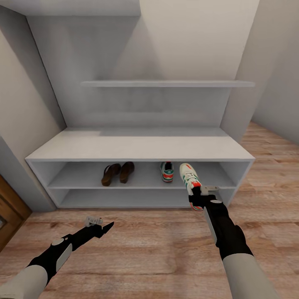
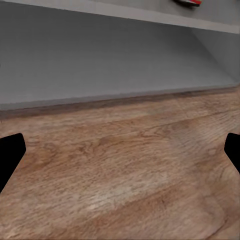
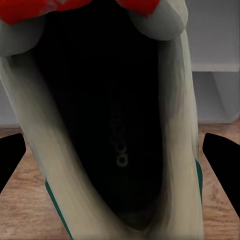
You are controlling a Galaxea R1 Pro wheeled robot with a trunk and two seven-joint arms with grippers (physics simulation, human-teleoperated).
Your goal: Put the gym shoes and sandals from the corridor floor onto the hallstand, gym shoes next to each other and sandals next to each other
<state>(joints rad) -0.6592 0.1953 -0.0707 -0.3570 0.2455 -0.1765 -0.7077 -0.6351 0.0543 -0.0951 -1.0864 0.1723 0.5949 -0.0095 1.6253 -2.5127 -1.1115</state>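
Most of the task was judged to be done. The two sandals (image 1: pixel 117 173) were seen side by side on the upper shelf tier of the hallstand (image 1: pixel 141 148), left of centre, and one gym shoe (image 1: pixel 167 171) had been set on the same tier to the right of them. The second gym shoe (image 1: pixel 190 179) was held by the right end effector (image 1: pixel 202 194) at the front edge of that tier, just right of the first shoe, its toe over the shelf and its heel out beyond the edge. What remained, by this reading, was for it to be pushed in and released beside its partner. No shoe was seen on the corridor floor (image 1: pixel 149 245).

The held shoe was white with green side stripes and a red-orange tongue patch; in the right wrist view its open top, dark inside (image 3: pixel 107 125), was turned to the camera, with red-orange at the far end. The right end effector's fingers appeared to be closed on the heel end, though the contact itself was hidden.

The left end effector (image 1: pixel 99 226) was held low over the floor, well apart from the rack; its fingertips (image 2: pixel 11 155) were spread wide with nothing between them.
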